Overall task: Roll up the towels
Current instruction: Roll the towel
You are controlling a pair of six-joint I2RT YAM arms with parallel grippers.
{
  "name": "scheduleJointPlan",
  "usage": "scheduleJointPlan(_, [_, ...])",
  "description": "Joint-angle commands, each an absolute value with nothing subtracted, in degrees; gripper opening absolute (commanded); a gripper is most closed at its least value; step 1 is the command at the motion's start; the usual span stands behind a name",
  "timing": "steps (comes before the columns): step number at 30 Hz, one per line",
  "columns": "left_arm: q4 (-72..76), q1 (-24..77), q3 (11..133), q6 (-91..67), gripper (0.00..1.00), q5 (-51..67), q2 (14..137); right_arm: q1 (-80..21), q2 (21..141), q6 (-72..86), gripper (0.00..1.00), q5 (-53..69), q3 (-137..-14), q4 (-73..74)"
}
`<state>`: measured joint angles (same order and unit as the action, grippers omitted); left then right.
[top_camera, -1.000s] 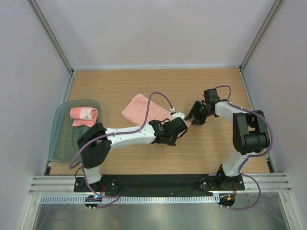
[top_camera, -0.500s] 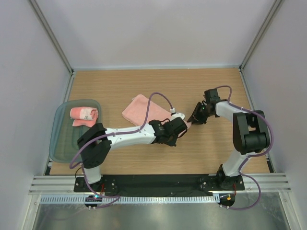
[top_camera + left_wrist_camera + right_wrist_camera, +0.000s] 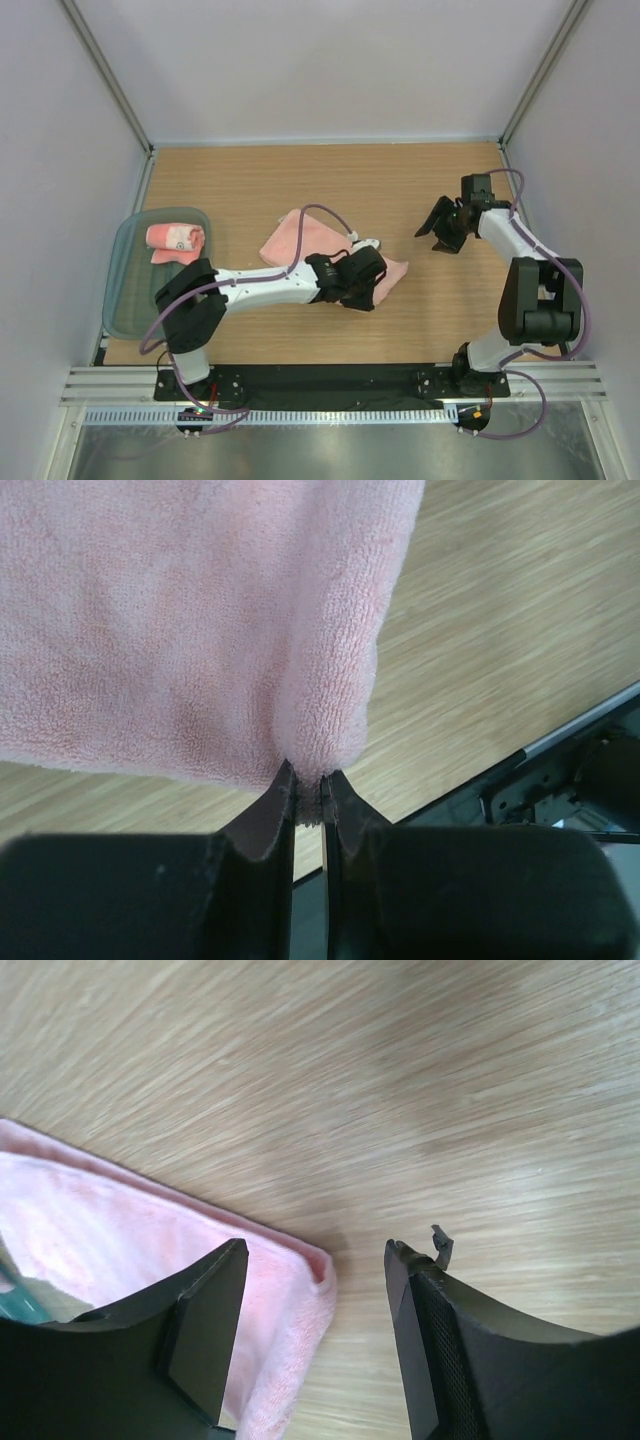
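Pulled back from the cloth, the right gripper (image 3: pixel 438 225) now stands to the right of and farther back than where it was a second ago, when it sat against the left gripper (image 3: pixel 368 285) at the towel's right end; the flat towel (image 3: pixel 290 235) has slid slightly toward the near edge with the left arm. Nearest the bases, the left arm reaches across from the near left corner to the middle of the worktop (image 3: pixel 400 180), and its gripper (image 3: pixel 308 780) is pinched almost closed on the hem of the flat towel (image 3: pixel 200 630), the terry bunching into a small fold just where the narrow jaws meet. From that pinch the salmon-pink cloth spreads flat on the wood, one corner poking out to the right of the gripper and the rest running back and left under the arm's cable. Farther back and toward the right edge, the right gripper (image 3: pixel 315 1250) has its jaws spread wide with nothing between them; in its wrist view a corner of the flat towel (image 3: pixel 120 1220) lies on the wood below the left finger, and from above the gripper is clear of the cloth. At the left edge a translucent grey-green tray (image 3: pixel 125 300) holds a rolled towel (image 3: pixel 176 238) in its far end, white marks showing on the roll.
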<state>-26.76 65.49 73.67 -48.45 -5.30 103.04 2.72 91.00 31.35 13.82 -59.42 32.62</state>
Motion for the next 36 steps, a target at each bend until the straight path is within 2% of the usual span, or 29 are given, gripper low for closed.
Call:
scheduleJointPlan(1, [-23.2, 64.9, 70.8, -56.3, 0.00, -4.1, 99.2, 2.3, 85.4, 30.4, 0.64, 14.7, -61.0, 35.0])
scheduleJointPlan(8, [-10.7, 61.1, 57.4, -67.2, 0.00, -4.3, 89.8, 1.4, 81.0, 30.1, 0.63, 17.2, -58.9, 35.0])
scheduleJointPlan(13, [-10.5, 59.9, 53.4, -71.0, 0.00, -7.6, 85.3, 0.0, 80.2, 30.0, 0.62, 19.9, -58.2, 34.0])
scheduleJointPlan(17, [-7.7, 58.5, 48.4, -75.8, 0.00, -7.0, 82.8, -6.4, 79.5, 30.1, 0.62, 23.5, -57.7, 31.4])
scheduleJointPlan(25, [-6.9, 55.1, 43.4, -81.7, 0.00, -4.9, 81.6, -11.4, 76.4, 33.8, 0.60, 35.0, -50.5, 18.0])
scheduleJointPlan(31, [-7.2, 54.2, 41.8, -84.0, 0.00, -3.4, 84.6, -14.8, 75.5, 36.0, 0.48, 39.8, -46.9, 11.0])
scheduleJointPlan(36, [-7.3, 53.6, 41.1, -84.5, 0.00, -2.7, 86.0, -17.9, 75.8, 37.3, 0.22, 40.6, -43.5, 5.8])
